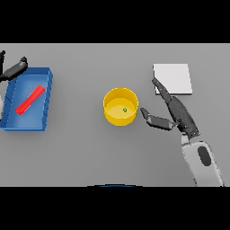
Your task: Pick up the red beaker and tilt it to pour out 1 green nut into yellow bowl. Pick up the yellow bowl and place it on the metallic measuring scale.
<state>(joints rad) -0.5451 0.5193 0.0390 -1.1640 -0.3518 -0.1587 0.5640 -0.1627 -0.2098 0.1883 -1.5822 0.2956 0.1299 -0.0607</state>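
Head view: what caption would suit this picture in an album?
Green nut in the yellow bowl, open right hand beside it, red beaker lying in the blue tray.

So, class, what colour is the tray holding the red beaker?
Blue; the tray shows best in the head view.

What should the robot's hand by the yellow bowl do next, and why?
Probably slide the open right hand leftward to close round the yellow bowl. The green nut already lies inside, the red beaker lies in the blue tray, and the bowl is not yet on the scale.
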